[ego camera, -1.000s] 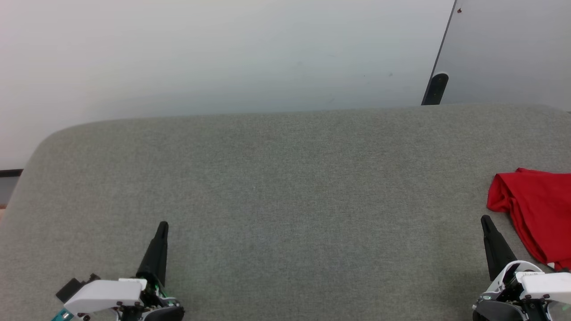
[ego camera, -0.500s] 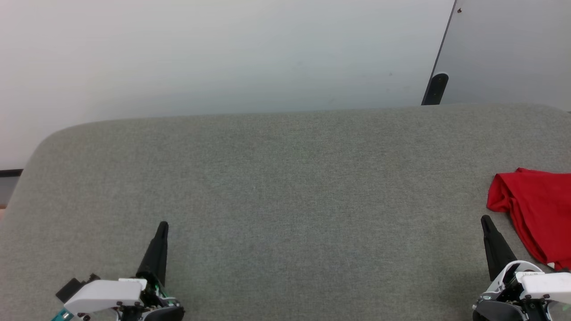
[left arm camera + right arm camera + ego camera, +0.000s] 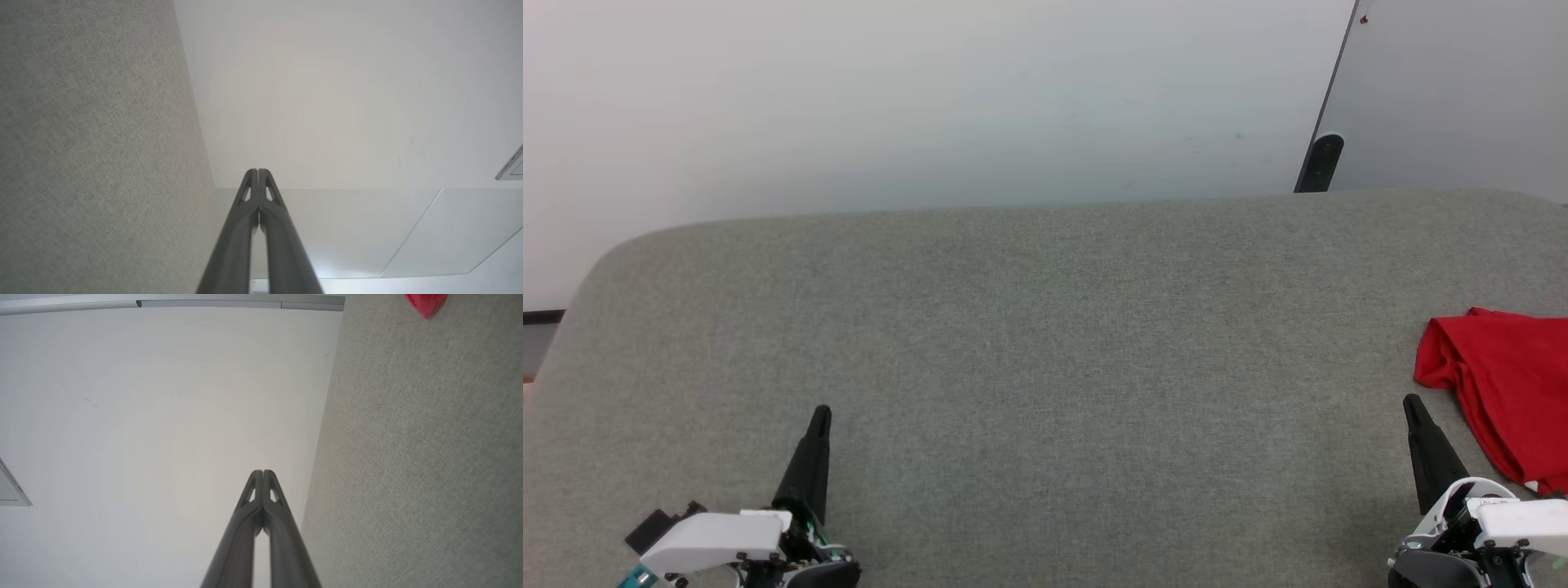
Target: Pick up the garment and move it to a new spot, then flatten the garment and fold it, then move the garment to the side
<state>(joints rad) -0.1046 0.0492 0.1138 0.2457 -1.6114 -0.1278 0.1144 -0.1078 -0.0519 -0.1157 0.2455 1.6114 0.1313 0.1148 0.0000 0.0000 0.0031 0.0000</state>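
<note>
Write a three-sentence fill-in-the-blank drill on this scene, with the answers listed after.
The garment on the grey fabric surface is ____ in colour. Of the left gripper and right gripper, the garment lies nearer the ____ one. Both grippers are ____, holding nothing.
Answers: red; right; shut.

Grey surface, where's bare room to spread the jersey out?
The surface is bare in the middle, from its rounded left edge across to the jersey. Crowded only at far right, where the jersey lies bunched beside the right jaws.
</note>
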